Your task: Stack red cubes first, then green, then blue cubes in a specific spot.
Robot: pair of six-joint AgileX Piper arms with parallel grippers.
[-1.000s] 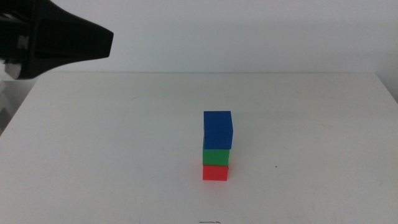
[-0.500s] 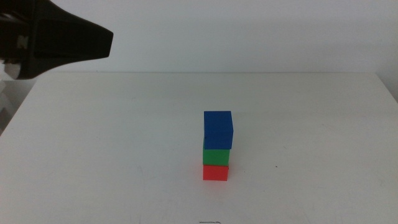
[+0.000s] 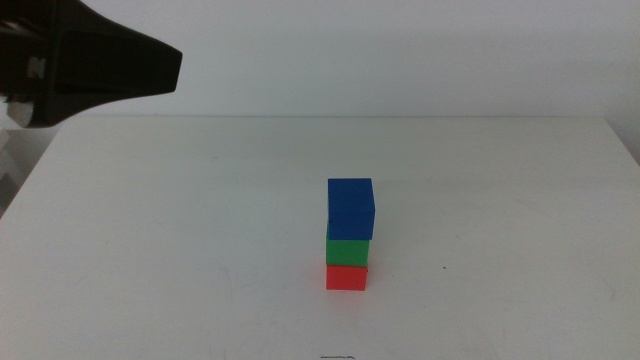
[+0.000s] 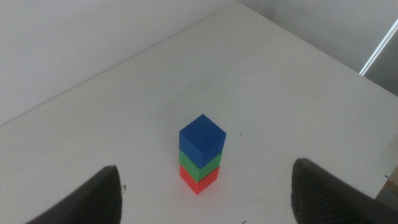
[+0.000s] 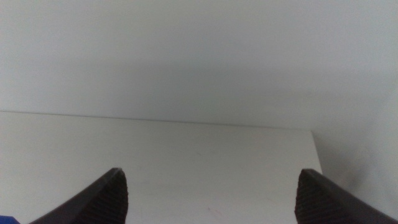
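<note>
I see the stack standing alone on the white counter (image 3: 150,250): red cube (image 3: 346,277) at the bottom, green (image 3: 347,251) on it, blue (image 3: 350,207) on top, turned slightly off the green's edges. Bare counter lies all around it, and every counter edge is well away. My left hand (image 4: 205,186) hangs high above the stack, jaws spread wide, holding nothing. My right hand (image 5: 211,196) is also wide and empty, facing the far counter edge and the wall.
</note>
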